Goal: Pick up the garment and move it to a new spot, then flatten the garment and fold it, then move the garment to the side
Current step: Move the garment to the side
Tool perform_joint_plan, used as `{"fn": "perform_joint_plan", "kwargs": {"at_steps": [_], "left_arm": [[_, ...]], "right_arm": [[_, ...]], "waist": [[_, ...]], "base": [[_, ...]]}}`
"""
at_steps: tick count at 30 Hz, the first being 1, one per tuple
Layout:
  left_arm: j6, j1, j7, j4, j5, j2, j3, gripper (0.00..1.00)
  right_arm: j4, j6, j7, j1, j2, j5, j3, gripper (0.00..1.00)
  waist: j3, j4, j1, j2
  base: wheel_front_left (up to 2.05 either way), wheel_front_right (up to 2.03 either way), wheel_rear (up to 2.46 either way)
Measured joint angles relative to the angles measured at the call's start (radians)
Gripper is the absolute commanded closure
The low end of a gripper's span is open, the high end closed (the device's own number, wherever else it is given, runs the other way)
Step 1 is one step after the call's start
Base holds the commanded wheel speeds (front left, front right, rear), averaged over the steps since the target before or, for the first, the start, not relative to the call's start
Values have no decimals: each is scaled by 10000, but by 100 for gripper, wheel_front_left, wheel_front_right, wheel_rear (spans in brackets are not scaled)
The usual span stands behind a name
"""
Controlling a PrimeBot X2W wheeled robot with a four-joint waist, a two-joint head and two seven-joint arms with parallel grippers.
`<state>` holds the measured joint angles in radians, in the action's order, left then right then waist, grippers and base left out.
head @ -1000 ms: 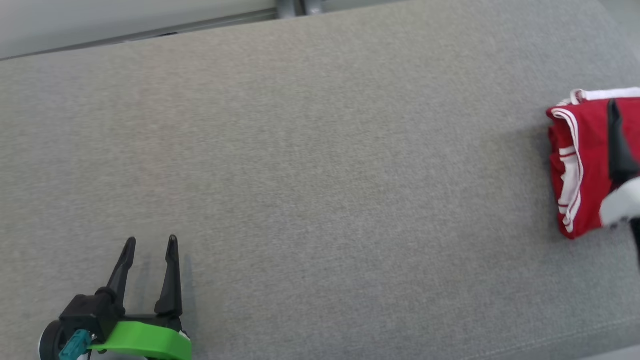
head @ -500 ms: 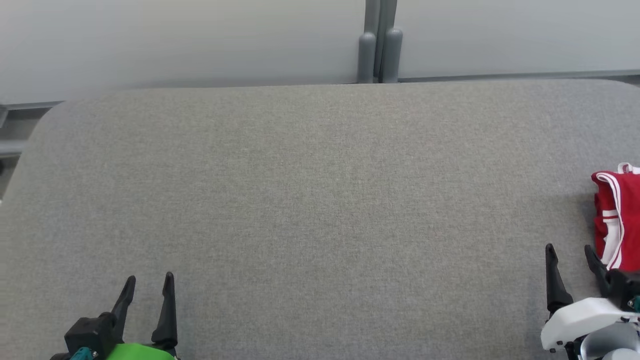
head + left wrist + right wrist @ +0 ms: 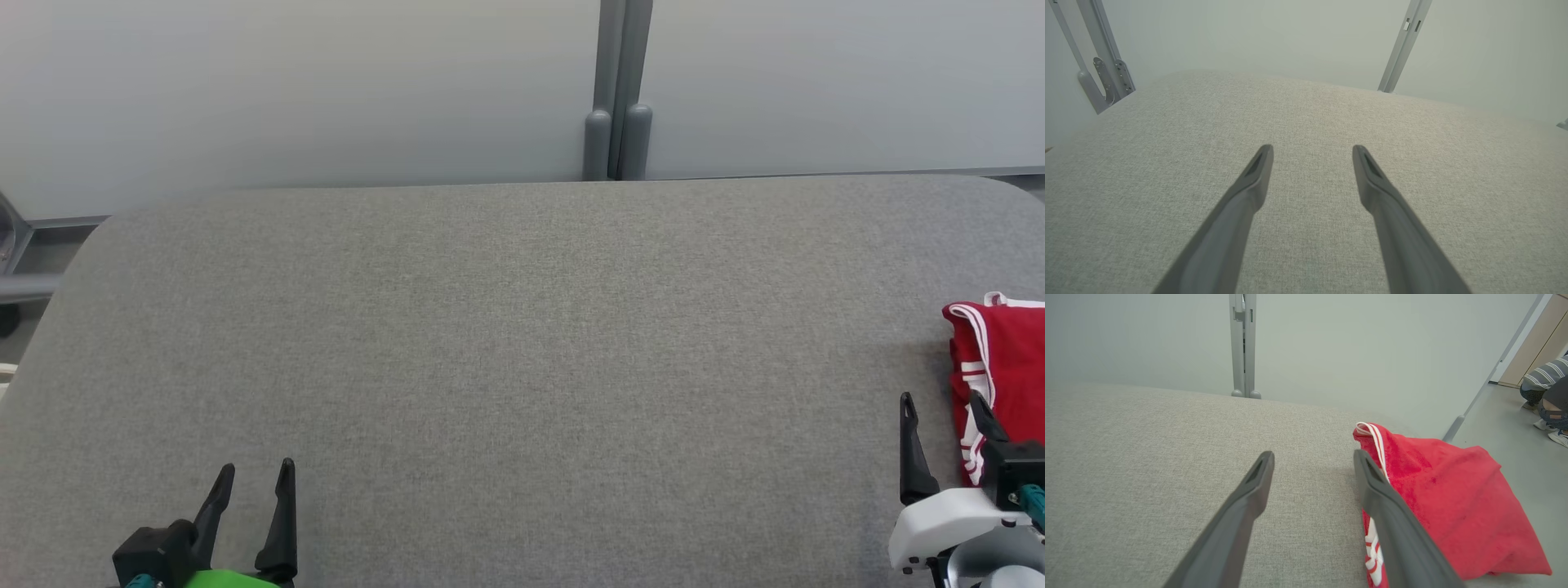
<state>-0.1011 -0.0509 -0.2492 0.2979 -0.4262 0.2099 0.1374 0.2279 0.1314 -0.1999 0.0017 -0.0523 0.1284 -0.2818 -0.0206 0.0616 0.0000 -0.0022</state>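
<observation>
Both left gripper (image 3: 257, 465) and right gripper (image 3: 940, 398) show jaws spread, empty. The folded garment (image 3: 1008, 359) sits at 3 o'clock, likely already set aside.

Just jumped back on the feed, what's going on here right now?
Nothing is being held. The red garment, white-striped and bundled into a compact fold, lies at the right end of the grey padded table. The right gripper sits open just beside it, with the cloth outside its fingers rather than between them. The left gripper is open too, over bare table at the near left. From how it lies, the garment looks set aside.
</observation>
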Motion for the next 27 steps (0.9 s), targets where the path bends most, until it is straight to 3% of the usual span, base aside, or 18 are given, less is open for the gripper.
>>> {"fn": "perform_joint_plan", "kwargs": {"at_steps": [11,27], "left_arm": [[-13,2,-63,82,-104,46,-6,0],[46,8,-75,73,-121,79,56,0]], "right_arm": [[-217,0,94,-61,23,-280,416,0],[-299,0,226,-8,27,-324,642,0]], "waist": [[-8,-487,0,0],[13,-270,0,0]], "base": [[0,0,0],[0,0,0]]}}
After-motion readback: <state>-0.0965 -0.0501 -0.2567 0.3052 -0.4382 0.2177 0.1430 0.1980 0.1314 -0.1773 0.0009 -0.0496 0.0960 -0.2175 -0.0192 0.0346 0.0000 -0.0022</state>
